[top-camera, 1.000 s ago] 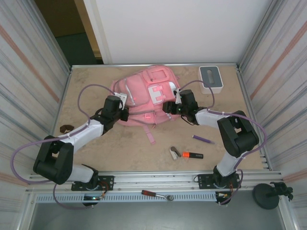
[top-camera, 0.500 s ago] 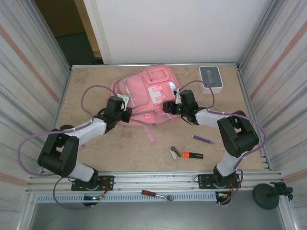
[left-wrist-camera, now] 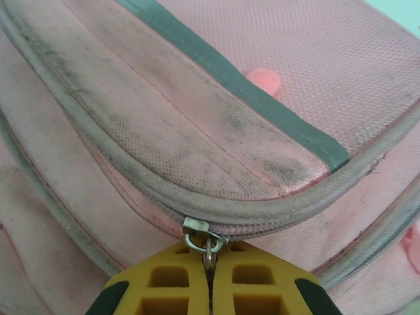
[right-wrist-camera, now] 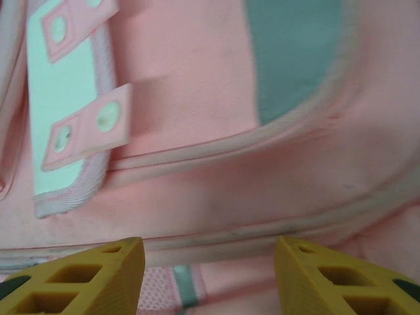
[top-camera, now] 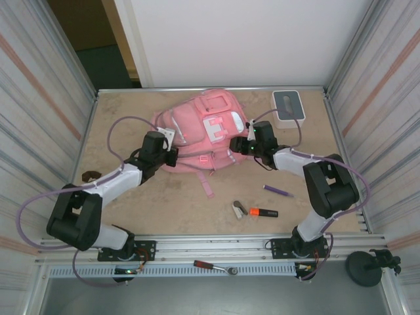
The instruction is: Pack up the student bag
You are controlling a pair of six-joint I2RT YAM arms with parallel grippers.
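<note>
Nearest the arms, the loose things wait on the counter (top-camera: 131,203): a small grey clip-like piece (top-camera: 239,209), an orange and black marker (top-camera: 263,212) just beside it and a purple pen (top-camera: 278,190) a little farther out. Nothing has gone in yet, and they lie within the right arm's reach, likely so they can be fed in once there is an opening.

Moving up to the left wrist view, the left jaws are pressed fully together on the metal zip pull (left-wrist-camera: 207,244), right at the curved seam of a closed pocket. That pinch looks like the set-up for drawing the zip along its track.

Across from it, the right jaws stand about half open just above the pink fabric, tips either side of a piped seam, holding nothing. They seem posted there to steady the far side while the zip is worked.

The student bag (top-camera: 197,125) lies flat at the far middle of the counter, pockets up, between the two arms. Beyond its right corner sits a white box with a grey top (top-camera: 289,108), apart from the bag.
</note>
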